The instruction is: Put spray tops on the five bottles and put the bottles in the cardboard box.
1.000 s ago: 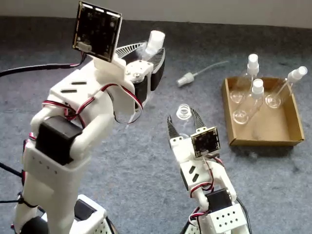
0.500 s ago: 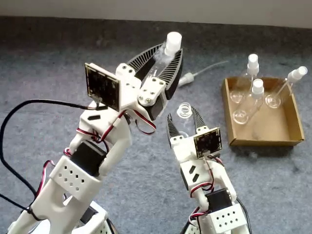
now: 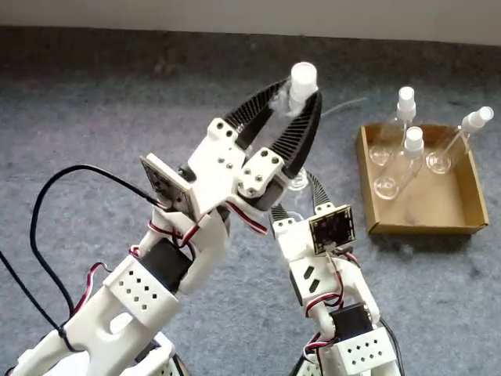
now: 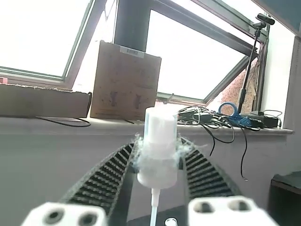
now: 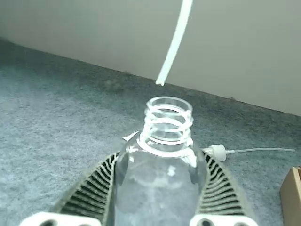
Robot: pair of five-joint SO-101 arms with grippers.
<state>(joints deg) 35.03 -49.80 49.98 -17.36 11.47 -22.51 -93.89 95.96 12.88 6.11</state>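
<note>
Our left hand (image 3: 298,98) pinches a spray top (image 3: 303,78), right hand (image 5: 162,157) the bottle (image 5: 162,188).
If the tube (image 5: 175,37) sways, we miss the neck (image 5: 168,109).

Grey carpet (image 3: 94,102), bright windows (image 4: 42,33), pale wall (image 5: 94,28)

Grey felt-like table covering (image 3: 94,94) meets a pale wall (image 3: 235,12) at its far edge. A windowsill (image 4: 94,123) carries an upright brown carton (image 4: 124,82), a low cardboard piece (image 4: 42,100), tangled cables (image 4: 207,117) and a blue object (image 4: 229,108). A black stand (image 4: 248,66) rises beside the window (image 4: 42,33).
</note>
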